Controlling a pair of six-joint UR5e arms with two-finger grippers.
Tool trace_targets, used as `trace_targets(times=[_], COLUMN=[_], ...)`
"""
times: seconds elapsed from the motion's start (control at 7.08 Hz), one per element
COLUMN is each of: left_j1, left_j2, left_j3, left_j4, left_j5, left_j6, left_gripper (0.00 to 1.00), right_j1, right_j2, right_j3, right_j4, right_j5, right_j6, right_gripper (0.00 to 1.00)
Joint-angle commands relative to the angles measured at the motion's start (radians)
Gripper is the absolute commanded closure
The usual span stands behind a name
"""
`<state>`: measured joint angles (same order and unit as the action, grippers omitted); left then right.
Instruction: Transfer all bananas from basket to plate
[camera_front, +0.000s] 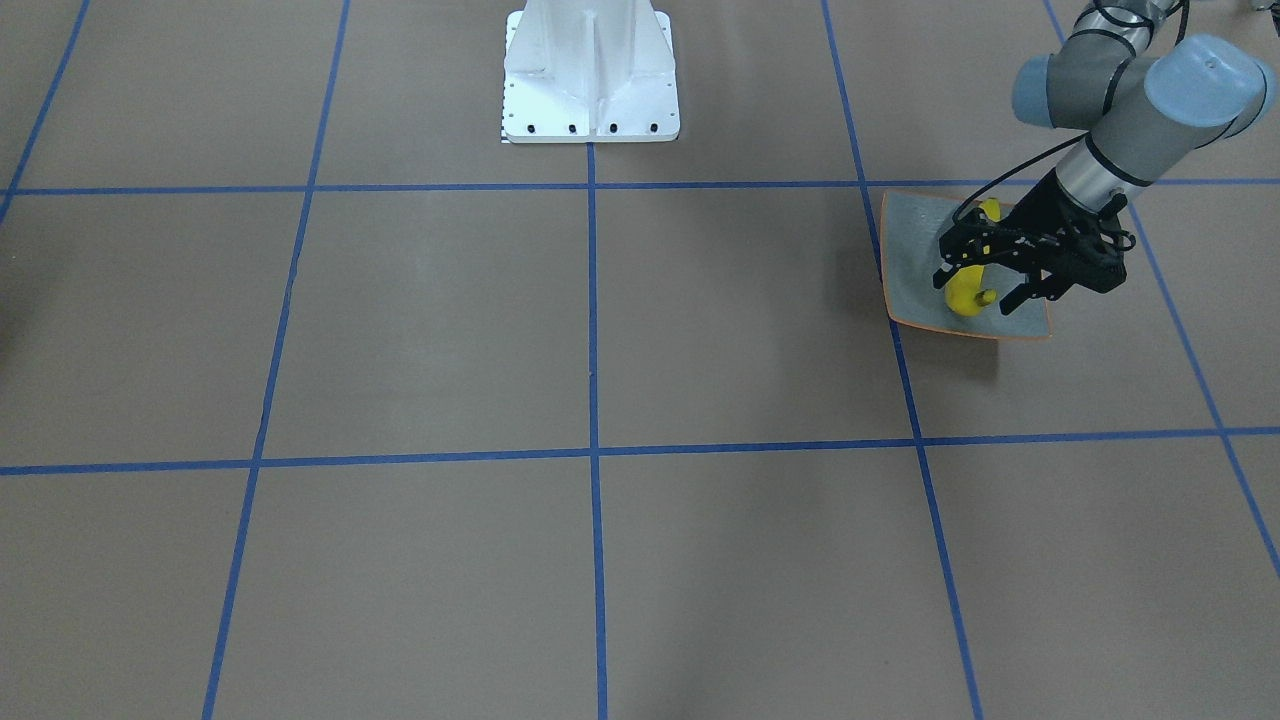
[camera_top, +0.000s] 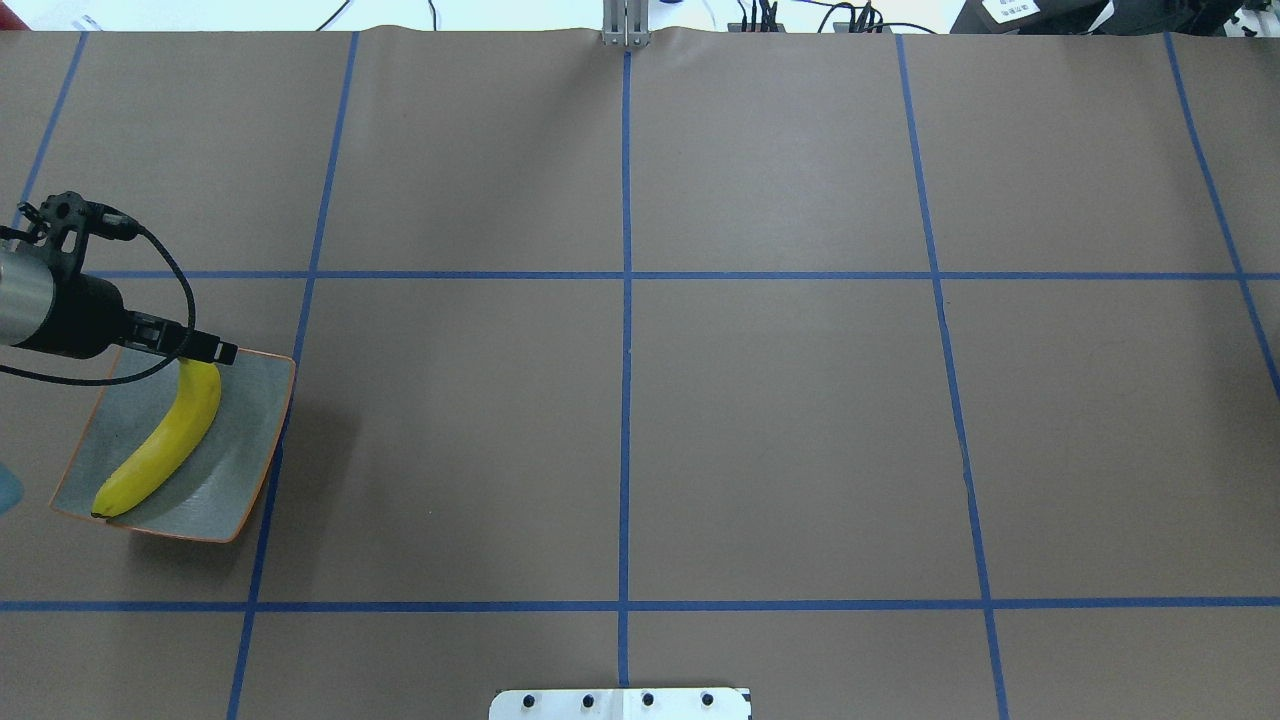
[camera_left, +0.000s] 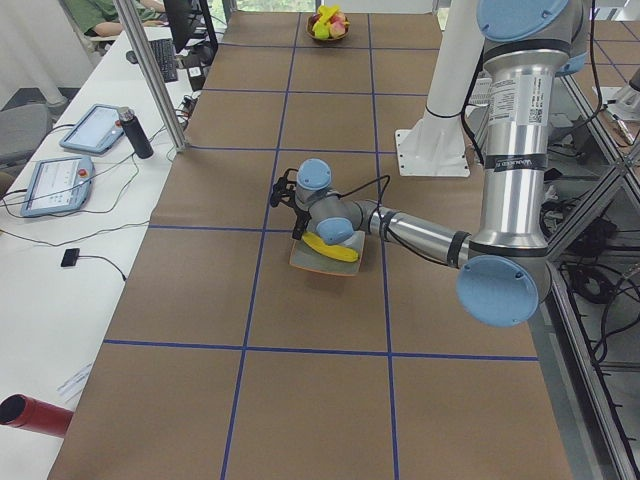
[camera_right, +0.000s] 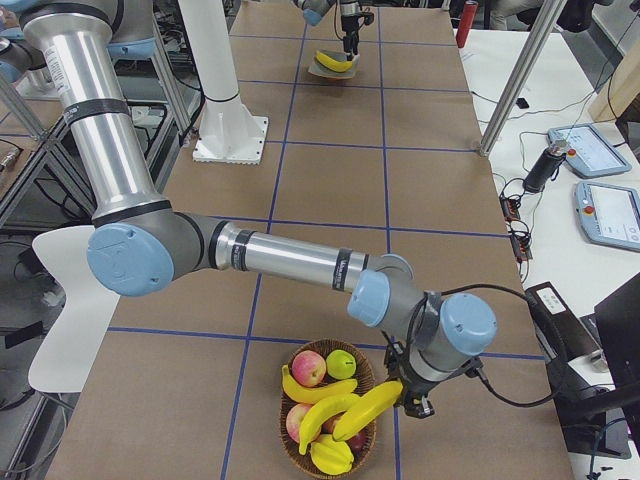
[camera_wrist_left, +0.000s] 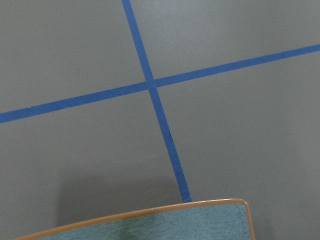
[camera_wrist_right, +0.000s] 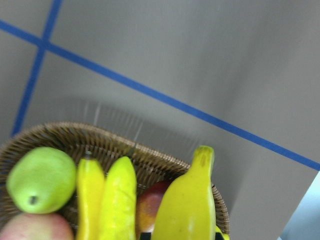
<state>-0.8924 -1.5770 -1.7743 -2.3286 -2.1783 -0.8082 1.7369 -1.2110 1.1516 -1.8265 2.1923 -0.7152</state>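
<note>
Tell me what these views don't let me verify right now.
Right gripper: only exterior right shows it; jaws small and partly hidden behind the banana it holds, grip firmness unclear.
Basket: outside overhead and front views; its lower layer is buried.
Left gripper: cut off by overhead's left edge; in the front view it covers most of the banana on the plate.

The left arm is reaching out low over the table near its left end, with the wrist tipping downward and the left gripper hanging with its jaws spread apart. The right arm is stretching low toward the table's right end, its right gripper pointing down. Those jaws are closed on a banana.
</note>
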Motion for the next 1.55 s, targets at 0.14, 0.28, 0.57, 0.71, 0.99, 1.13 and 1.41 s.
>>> trace_targets(times=[0.14, 0.28, 0.57, 0.71, 0.99, 1.13, 1.41], left_j1=[0.001, 0.003, 0.001, -0.002, -0.046, -0.042, -0.039], left_j2=[-0.023, -0.024, -0.029, -0.038, -0.13, -0.194, -0.282], left_j3=[0.006, 0.009, -0.013, -0.031, -0.036, -0.033, -0.037], left_j4=[0.0, 0.0, -0.002, 0.001, 0.008, 0.008, 0.0], left_j5=[-0.002, -0.005, -0.014, -0.024, -0.121, -0.124, -0.126], left_j6=[-0.034, -0.034, -0.051, -0.052, -0.199, -0.324, -0.493], left_gripper=[0.0, 0.0, 0.0, 0.0, 0.0, 0.0, 0.0], right_j1=[-0.121, -0.172, -0.268, -0.342, -0.454, -0.526, -0.644], right_j2=[0.1, 0.103, 0.128, 0.126, 0.137, 0.169, 0.255], right_j3=[0.184, 0.227, 0.331, 0.411, 0.489, 0.525, 0.553], right_j4=[-0.135, -0.137, -0.137, -0.135, -0.123, -0.122, -0.122], right_j5=[0.035, 0.076, 0.167, 0.178, 0.216, 0.215, 0.202], right_j6=[0.234, 0.361, 0.681, 0.858, 1.099, 1.264, 1.561], right_gripper=[1.0, 1.0, 1.0, 1.0, 1.0, 1.0, 1.0])
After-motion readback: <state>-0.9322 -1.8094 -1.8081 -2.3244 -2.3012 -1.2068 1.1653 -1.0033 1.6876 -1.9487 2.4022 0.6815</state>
